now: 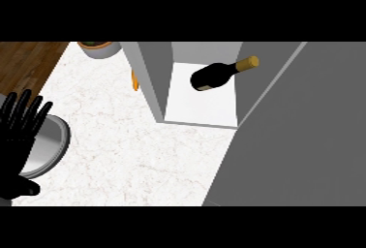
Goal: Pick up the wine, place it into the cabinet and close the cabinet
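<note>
The wine bottle [217, 74], dark with a gold cap, sits inside the open cabinet [159, 72] on its white floor, with its neck pointing to the upper right. The cabinet's grey door [300, 140] fills the right side of the view, swung out over the counter. My left hand [20, 131] rests open at the left edge, fingers up, far from the bottle. No right hand shows anywhere in the view.
A grey round plate [52, 145] lies on the white marble counter [136, 155] partly under my left hand. A potted plant [99, 48] stands at the back left, and an orange object [134, 80] pokes out beside the cabinet's left wall.
</note>
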